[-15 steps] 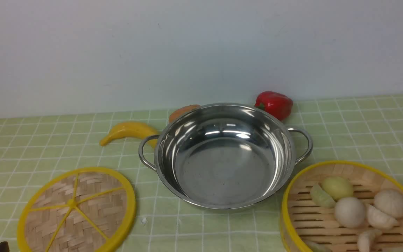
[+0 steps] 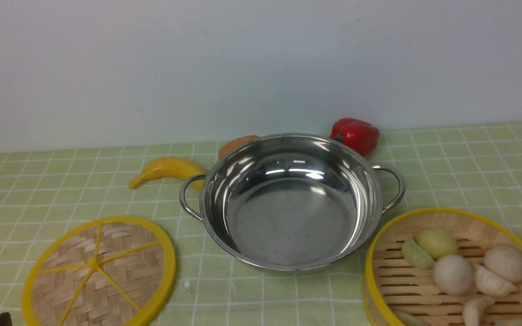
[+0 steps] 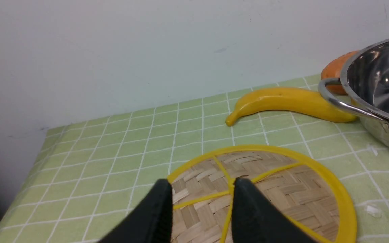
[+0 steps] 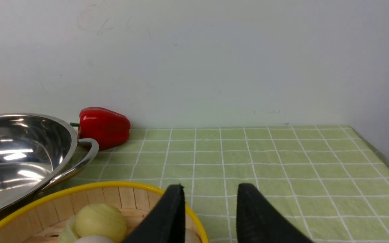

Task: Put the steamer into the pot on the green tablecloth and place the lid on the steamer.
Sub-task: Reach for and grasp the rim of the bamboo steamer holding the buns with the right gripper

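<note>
Nothing has moved, so steamer (image 2: 369, 290) and lid (image 2: 170, 271) still need placing; both grippers (image 3: 203, 189) (image 4: 211, 190) stand part-open, empty.

The shiny stainless-steel two-handled pot (image 2: 290, 262) sat upright on the pale green white-gridded tablecloth (image 2: 243, 299). At its four o'clock lay the round yellow-rimmed bamboo steamer (image 2: 371, 290), slat-floored, apparently level; at eight o'clock, the flat woven yellow-spoked lid (image 2: 125, 267).
</note>
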